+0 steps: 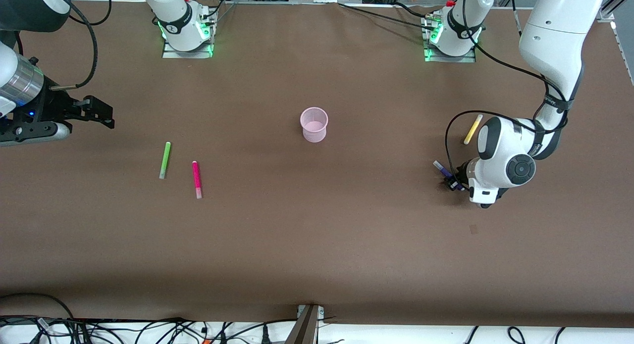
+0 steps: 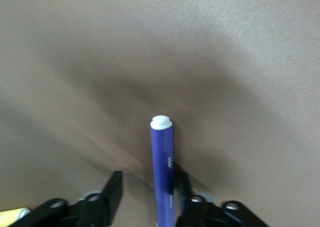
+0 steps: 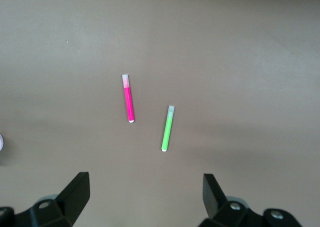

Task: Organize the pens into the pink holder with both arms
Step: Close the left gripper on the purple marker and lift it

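Straddling the dark purple pen (image 2: pixel 163 174) with my left gripper (image 2: pixel 147 189), down at table level toward the left arm's end. Pen runs between my fingers (image 2: pixel 113 189), close against one and with a clear gap to the other, so they're spread around it, not pinching. Its whitish end (image 2: pixel 161 121) points away from my wrist. From the front camera the purple pen (image 1: pixel 442 169) sticks out of the gripper (image 1: pixel 453 183) toward the middle of the table.

Yellow pen (image 1: pixel 472 129) lies flat just beside my left arm's wrist, farther from the front camera than the purple one.

Pink holder (image 1: pixel 314 124) stands upright mid-table, nothing in it, well apart from every pen.

Green pen (image 1: pixel 164 160) and magenta-pink pen (image 1: pixel 196 179) lie near each other toward the right arm's end, apart, not touching, magenta nearer the front camera. My right gripper (image 1: pixel 101 114) waits in the air over the table edge at that end, fingers (image 3: pixel 76 193) spread wide, holding nothing; both pens show in its wrist view, green (image 3: pixel 167 128) and magenta (image 3: pixel 128 98).

Count: four pens, one holder, two grippers.
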Robot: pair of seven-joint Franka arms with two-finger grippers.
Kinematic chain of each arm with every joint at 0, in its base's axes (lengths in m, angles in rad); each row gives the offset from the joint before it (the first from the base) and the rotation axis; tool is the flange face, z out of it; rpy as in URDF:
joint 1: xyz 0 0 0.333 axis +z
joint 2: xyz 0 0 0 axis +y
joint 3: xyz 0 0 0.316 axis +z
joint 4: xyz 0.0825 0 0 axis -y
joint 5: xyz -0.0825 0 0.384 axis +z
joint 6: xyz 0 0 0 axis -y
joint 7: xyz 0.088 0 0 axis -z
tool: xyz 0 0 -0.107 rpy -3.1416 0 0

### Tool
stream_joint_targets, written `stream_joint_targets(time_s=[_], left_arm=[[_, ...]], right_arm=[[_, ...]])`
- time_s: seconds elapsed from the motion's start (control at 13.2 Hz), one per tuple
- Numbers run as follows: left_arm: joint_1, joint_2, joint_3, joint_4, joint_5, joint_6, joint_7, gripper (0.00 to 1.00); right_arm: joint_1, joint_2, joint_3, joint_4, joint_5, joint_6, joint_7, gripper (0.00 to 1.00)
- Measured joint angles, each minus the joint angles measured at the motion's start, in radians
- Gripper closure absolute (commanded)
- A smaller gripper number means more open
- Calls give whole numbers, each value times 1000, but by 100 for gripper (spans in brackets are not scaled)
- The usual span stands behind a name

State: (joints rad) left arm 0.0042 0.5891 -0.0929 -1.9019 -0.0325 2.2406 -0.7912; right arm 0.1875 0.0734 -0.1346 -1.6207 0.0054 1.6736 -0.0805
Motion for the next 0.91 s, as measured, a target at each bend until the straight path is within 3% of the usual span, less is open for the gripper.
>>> stream_joint_targets(time_s=[0.38, 0.68, 0.91], left_arm=[[-2, 0, -1, 16, 0, -23, 13, 100], [-2, -56, -11, 156, -22, -300, 7, 100], [-5, -165, -104, 170, -60, -353, -163, 100]], right_arm=[[-2, 13, -39, -4, 3, -3, -11, 0], [-14, 30, -98, -5, 69, -4, -133, 0], [-12, 30, -93, -5, 69, -4, -135, 0]])
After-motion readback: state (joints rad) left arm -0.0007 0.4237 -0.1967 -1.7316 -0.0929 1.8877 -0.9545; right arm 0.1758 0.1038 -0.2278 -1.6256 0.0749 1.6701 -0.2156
